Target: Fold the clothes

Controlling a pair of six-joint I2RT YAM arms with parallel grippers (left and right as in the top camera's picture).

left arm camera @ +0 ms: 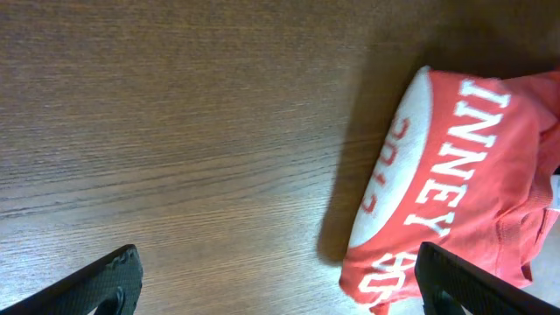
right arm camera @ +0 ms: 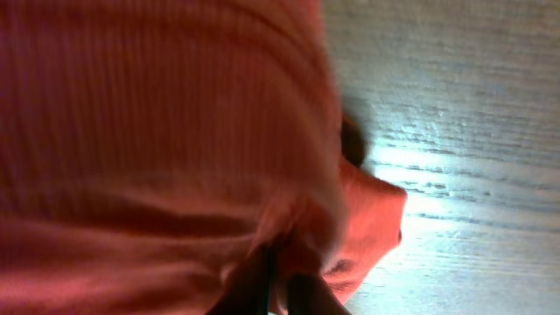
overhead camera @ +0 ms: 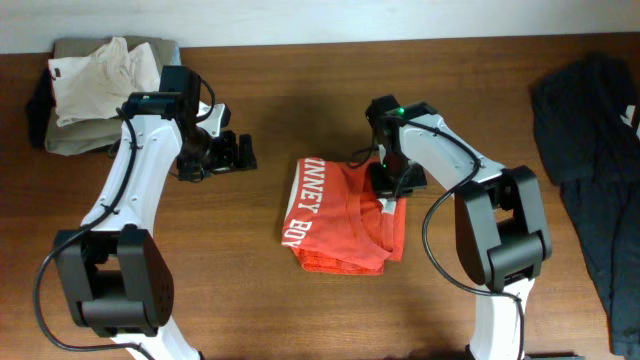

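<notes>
The clothes point(overhead camera: 335, 225), a red-orange T-shirt with white block lettering, lie folded into a small bundle at the middle of the wooden table. My right gripper point(overhead camera: 391, 188) is at the bundle's upper right corner. In the right wrist view its dark fingers point(right arm camera: 254, 284) stand close together with a fold of the red cloth point(right arm camera: 157, 131) pinched between them. My left gripper point(overhead camera: 238, 152) hovers to the left of the shirt, apart from it and wide open. In the left wrist view the gripper point(left arm camera: 284, 293) holds nothing, and the lettered edge of the shirt point(left arm camera: 472, 175) lies by its right finger.
A pile of khaki and white garments point(overhead camera: 100, 80) sits at the table's back left corner. A dark garment point(overhead camera: 590, 150) is spread along the right side. Bare wood point(overhead camera: 230, 260) surrounds the shirt.
</notes>
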